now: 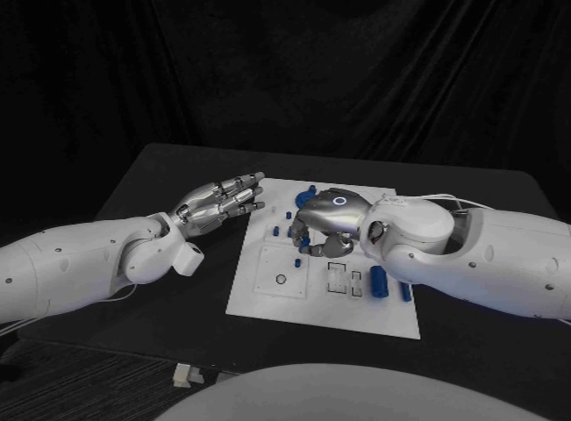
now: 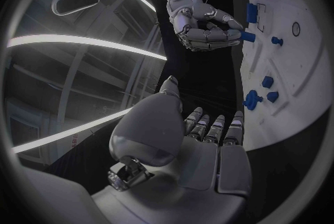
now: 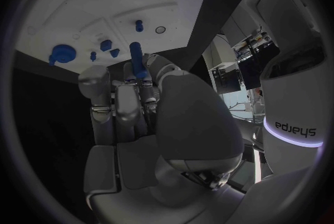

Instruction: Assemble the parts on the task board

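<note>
The white task board [image 1: 267,294] lies mid-table. My right hand [image 1: 325,219] hovers over the board's middle and pinches a blue peg [image 3: 138,59] between thumb and fingers; the peg [image 2: 248,36] points toward the board [image 2: 292,68]. My left hand [image 1: 222,200] hangs flat by the board's far left corner, fingers [image 2: 216,126] straight and apart, holding nothing. Several small blue parts [image 1: 310,189] stand on the board's left half, among them a round knob [image 3: 61,53] and small studs [image 3: 106,44]. A long blue part [image 1: 379,282] sits near the board's right edge.
The board [image 3: 83,6] has a round hole [image 3: 161,29] and rectangular recesses [image 1: 339,274]. A round ring mark [image 1: 281,280] sits near its left side. The black table [image 1: 159,175] stretches around it, with a dark curtain behind.
</note>
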Controlling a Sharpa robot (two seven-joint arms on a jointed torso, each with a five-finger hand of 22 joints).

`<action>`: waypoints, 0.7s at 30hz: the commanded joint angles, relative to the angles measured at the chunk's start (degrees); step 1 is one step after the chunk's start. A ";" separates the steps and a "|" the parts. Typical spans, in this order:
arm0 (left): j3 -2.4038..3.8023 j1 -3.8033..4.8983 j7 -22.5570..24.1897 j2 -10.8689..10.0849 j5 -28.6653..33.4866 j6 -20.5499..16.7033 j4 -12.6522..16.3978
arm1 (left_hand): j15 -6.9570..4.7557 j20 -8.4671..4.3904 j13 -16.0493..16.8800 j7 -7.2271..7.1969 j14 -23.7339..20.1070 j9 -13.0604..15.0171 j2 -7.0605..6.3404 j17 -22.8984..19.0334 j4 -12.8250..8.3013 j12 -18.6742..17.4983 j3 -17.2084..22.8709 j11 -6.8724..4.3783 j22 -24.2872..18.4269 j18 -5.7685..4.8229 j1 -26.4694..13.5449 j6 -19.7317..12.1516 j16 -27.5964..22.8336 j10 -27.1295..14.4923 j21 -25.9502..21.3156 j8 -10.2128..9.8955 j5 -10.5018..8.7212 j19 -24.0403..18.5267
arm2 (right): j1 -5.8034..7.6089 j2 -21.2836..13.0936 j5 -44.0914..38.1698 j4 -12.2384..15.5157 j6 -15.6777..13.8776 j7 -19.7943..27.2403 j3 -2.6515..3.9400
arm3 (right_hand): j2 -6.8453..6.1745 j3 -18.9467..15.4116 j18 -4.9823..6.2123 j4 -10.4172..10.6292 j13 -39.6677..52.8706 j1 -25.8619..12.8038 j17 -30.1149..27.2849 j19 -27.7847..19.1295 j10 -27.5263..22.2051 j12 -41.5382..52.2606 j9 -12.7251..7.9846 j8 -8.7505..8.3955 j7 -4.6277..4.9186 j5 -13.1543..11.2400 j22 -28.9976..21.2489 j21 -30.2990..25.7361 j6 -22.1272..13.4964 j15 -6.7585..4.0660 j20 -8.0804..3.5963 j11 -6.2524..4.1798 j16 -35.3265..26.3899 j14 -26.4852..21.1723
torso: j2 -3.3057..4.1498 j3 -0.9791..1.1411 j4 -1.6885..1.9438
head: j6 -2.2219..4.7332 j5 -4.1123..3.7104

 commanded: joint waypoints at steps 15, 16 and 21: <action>0.05 -0.11 0.87 -2.30 0.43 -0.21 0.19 | -1.21 -0.25 0.20 0.45 -0.30 0.03 0.37 -0.12 -0.11 0.46 -0.07 0.85 -1.09 0.59 0.03 -0.03 0.08 0.45 -0.16 0.40 0.45 0.01 | -3.27 6.69 -2.91 -4.05 3.78 1.65 0.05 | 0.07 0.24 -0.07 -0.79 0.17 0.52 0.68 -0.07 1.88 0.06 0.17 0.28 0.09 -0.50 5.73 0.63 -0.20 -0.17 -0.25 -1.54 0.09 0.15 | 0.05 -0.03 0.06 | 0.00 -0.89; 0.05 -0.11 0.87 -2.29 0.43 -0.18 0.15 | -1.21 -0.25 0.20 0.45 -0.30 0.03 0.37 -0.12 -0.11 0.46 -0.07 0.85 -1.09 0.59 0.03 -0.03 0.08 0.45 -0.16 0.40 0.45 0.01 | -3.39 6.84 -2.91 -4.13 3.95 1.68 0.05 | 0.08 0.25 -0.08 -0.81 0.18 0.51 0.69 -0.06 1.89 0.05 0.17 0.26 0.10 -0.52 5.74 0.68 -0.24 -0.17 -0.25 -1.53 0.09 0.16 | 0.05 -0.03 0.04 | 0.00 -0.87; 0.05 -0.14 0.91 -2.04 0.43 0.05 -0.05 | -1.22 -0.26 0.21 0.47 -0.30 0.01 0.38 -0.12 -0.11 0.48 -0.07 0.87 -1.12 0.59 0.04 -0.12 0.08 0.47 -0.17 0.36 0.49 -0.01 | -4.21 7.46 -2.92 -4.68 4.83 1.80 0.05 | 0.09 0.27 -0.07 -0.84 0.18 0.50 0.54 -0.07 1.89 0.02 0.17 0.21 0.11 -0.56 5.72 0.61 -0.30 -0.17 -0.26 -1.53 0.01 0.14 | -0.01 0.00 -0.05 | 0.00 -0.63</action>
